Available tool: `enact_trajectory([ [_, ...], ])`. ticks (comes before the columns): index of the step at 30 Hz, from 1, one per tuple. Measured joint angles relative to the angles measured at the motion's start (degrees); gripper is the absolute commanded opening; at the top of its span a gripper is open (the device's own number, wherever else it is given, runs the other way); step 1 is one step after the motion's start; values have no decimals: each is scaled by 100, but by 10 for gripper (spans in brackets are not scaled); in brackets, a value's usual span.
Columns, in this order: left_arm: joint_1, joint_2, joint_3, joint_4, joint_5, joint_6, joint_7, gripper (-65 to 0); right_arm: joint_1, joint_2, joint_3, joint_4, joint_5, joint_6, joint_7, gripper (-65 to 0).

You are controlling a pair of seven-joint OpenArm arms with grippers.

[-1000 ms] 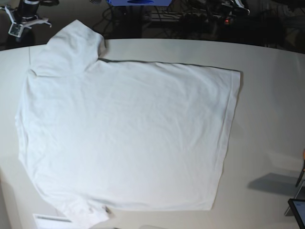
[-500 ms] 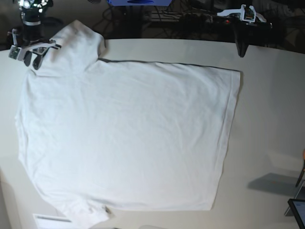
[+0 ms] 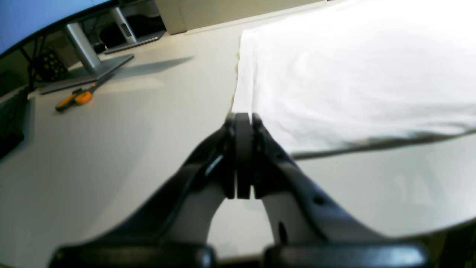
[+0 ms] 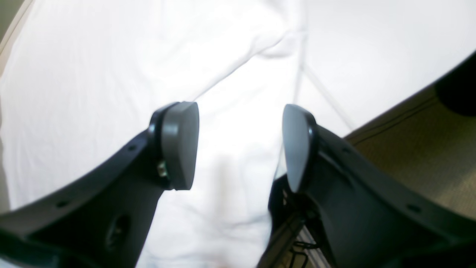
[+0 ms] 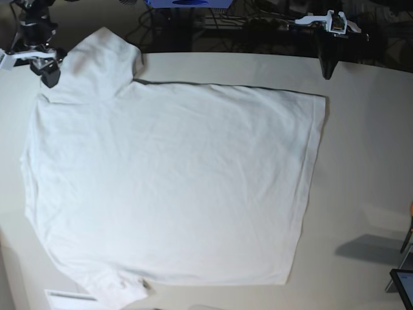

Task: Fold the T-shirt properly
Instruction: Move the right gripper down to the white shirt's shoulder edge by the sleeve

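One T-shirt (image 5: 171, 187) lies flat on the tabletop (image 5: 368, 148). Two hands hover at its far edge: the left hand (image 5: 327, 70) fully closed and empty, the right hand (image 5: 49, 72) parted, holding nothing. A second ago neither was over the tabletop.

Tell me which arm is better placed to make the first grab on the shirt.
Right, probably. The right gripper is open directly over the T-shirt near its sleeve. The left gripper is shut, over bare table just short of the hem corner.

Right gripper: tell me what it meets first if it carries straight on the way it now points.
Most likely the T-shirt: the open right gripper points down at its white cloth, which fills the gap between the jaws. How far above it hangs is unclear.
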Motion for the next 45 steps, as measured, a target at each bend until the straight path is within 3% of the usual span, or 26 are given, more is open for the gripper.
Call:
enact_trajectory([
  [7,-17,2,2,0,-2,0,0,-650,428,11,380,-507,-4,-2,-715,-308],
  [25,-144,2,-4,-243,-4,0,2,-650,442,-7,72,-699,103,76,-789,-309],
  [30,-317,0,-39,-245,-988,-4,651,-650,457,-9,-122,-697,105,94,-785,-310],
  [33,-348,-232,24,-258,-1447,-9,726,-650,437,-20,-120,-695,127,94,-780,-310],
  [36,-343,-402,35,-216,-1443,0,706,-650,286,-24,-120,-656,146,111,-778,-310],
  [42,-354,-339,44,-214,-1416,-4,708,-650,103,-22,-138,-623,188,151,-752,-310],
  [45,-354,-369,50,-214,-1432,-2,708,-650,-7,-24,-142,-623,505,133,-765,-310],
])
